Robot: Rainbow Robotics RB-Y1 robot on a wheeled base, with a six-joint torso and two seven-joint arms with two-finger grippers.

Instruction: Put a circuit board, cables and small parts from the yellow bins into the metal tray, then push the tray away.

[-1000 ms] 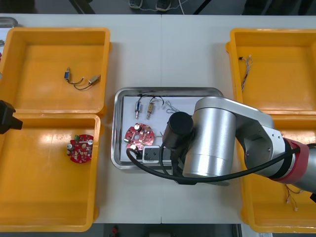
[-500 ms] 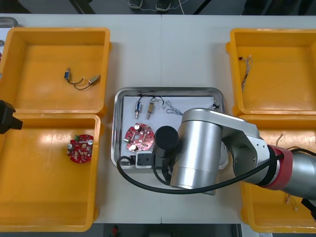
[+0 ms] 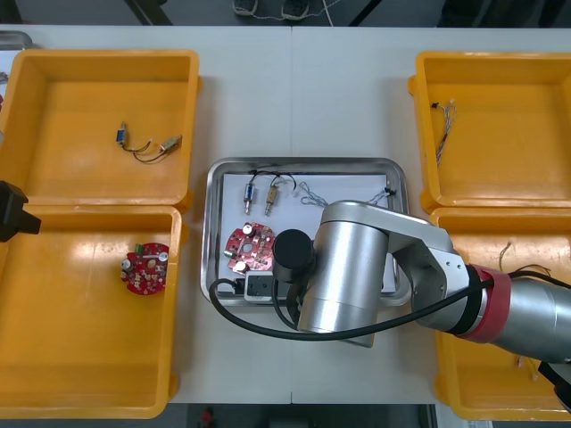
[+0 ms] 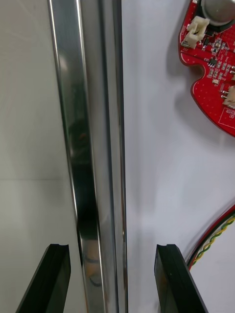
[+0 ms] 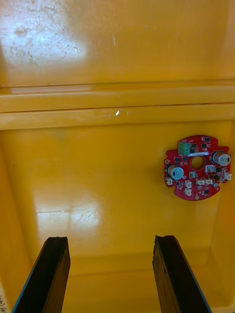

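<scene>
Over the table, front view: four yellow bins [image 3: 98, 67], two at each side, smooth plastic with rounded corners; one metal tray [image 3: 303, 163] between them.
Tray, front view: one rounded rectangle with a shiny rim and a flat white floor.
Tray load, front view: one round red circuit board [image 3: 252, 247] studded with small components; two small metal parts [image 3: 249, 192] side by side; one thin black cable [image 3: 268, 171] by the far wall.
Left bins, front view: the near bin holds one spare board [image 3: 145, 267], round and red; the far bin holds one knot of parts and wire [image 3: 147, 143].
Right bins, front view: the far bin holds one bunch of thin wires [image 3: 443, 116].
My right arm [image 3: 357, 267], front view: one fat brushed-silver cylinder over the tray's near right part.
My left arm [image 3: 11, 218], front view: parked at the table's left edge, beside the seam between the two left bins.
My right gripper [image 4: 112, 279], right wrist view: two black fingers spread wide, gripping nothing, astride the tray's mirror-bright rim, one over bare table and one over the white floor.
Beyond my right fingers, right wrist view: the circuit board's lobed edge lies ahead of the inner finger; one twisted red and yellow cable [image 4: 215, 239] curves just beside that finger.
My left gripper [image 5: 112, 276], left wrist view: two black fingers spread and empty above the glossy bin floor; the spare board lies ahead of one finger, apart from it, with one round hole at its middle.
</scene>
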